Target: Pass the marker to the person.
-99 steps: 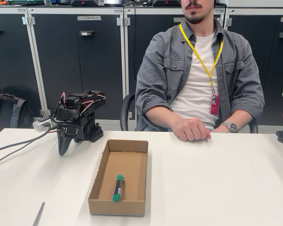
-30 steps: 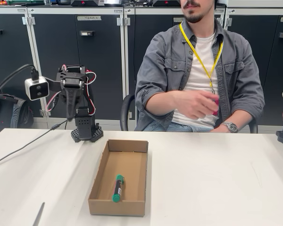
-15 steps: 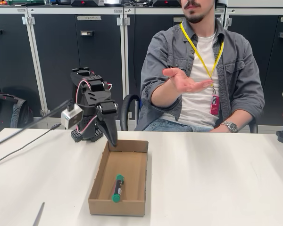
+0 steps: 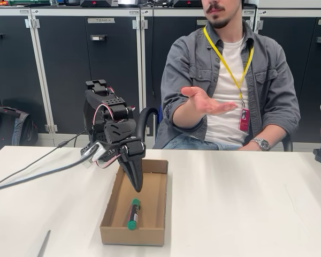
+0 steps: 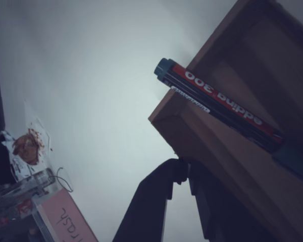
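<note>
The arm's fingers point down, drawn together to a tip with nothing between them, hanging over the far half of the open cardboard box and well above its floor. The marker leans on the rim of the box's near wall, green cap towards the fingers; in the wrist view the marker shows its red label. Behind the bench's far edge sits the person, one hand held out, palm up.
</note>
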